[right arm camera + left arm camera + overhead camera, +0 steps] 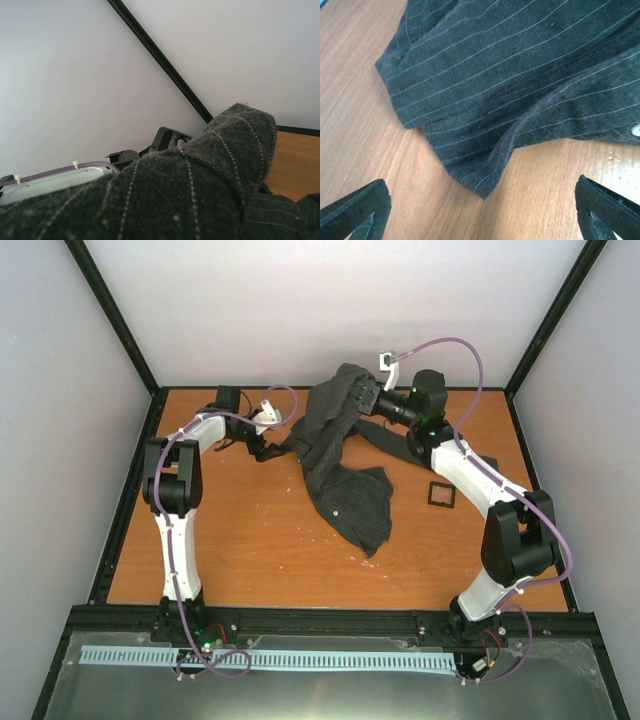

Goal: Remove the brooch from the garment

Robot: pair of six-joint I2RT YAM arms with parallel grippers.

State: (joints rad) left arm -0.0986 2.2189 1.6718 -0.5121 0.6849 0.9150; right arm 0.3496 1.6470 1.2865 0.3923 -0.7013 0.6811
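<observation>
The garment point(345, 465) is a dark pinstriped shirt spread over the middle of the table. Its far part is lifted off the wood. My right gripper point(368, 397) is at that raised part and looks shut on the cloth. In the right wrist view the cloth point(200, 190) covers my fingers. My left gripper point(263, 451) is low over the table at the shirt's left edge, open and empty. In the left wrist view point(481, 200) a corner of the shirt point(485, 185) lies between my spread fingers point(360, 210). The brooch is not in view.
A small black square tray point(441, 493) lies on the wood right of the shirt, by my right arm. A white button point(635, 130) shows on the shirt's edge. Black frame posts and white walls close the table at the back and sides.
</observation>
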